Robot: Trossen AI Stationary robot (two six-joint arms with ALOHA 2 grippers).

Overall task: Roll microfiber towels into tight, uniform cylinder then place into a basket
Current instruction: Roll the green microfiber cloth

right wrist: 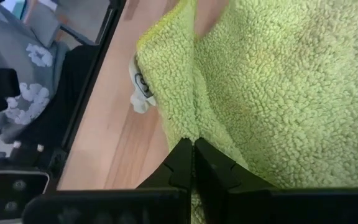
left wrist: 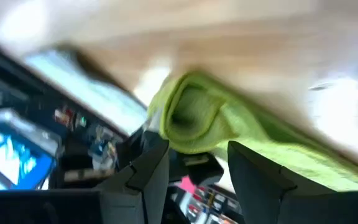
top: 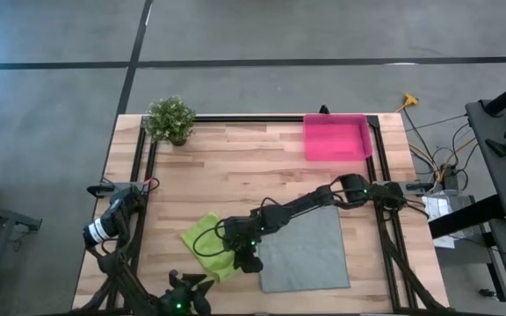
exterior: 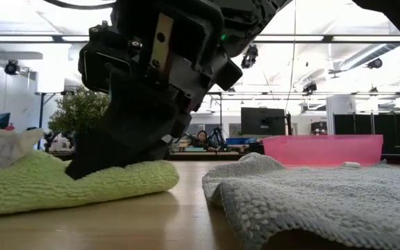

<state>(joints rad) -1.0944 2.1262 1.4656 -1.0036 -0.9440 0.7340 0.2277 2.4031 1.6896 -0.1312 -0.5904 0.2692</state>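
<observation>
Basket (top: 336,139) sits empty; grey towel (top: 307,252) lies flat; right end effector (top: 246,261), closed, presses the half-folded green towel (top: 207,241). Left end effector (top: 185,294) parted, gripping nothing.

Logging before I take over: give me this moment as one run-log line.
right gripper: shut, pressing on green towel | left gripper: open, near the towel's edge | grey towel: flat, unrolled | basket: empty

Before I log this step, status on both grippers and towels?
Right gripper shut, pressing on lime green microfiber towel. Left gripper open near that towel's edge. Grey towel flat, pink plastic basket unobstructed.
</observation>
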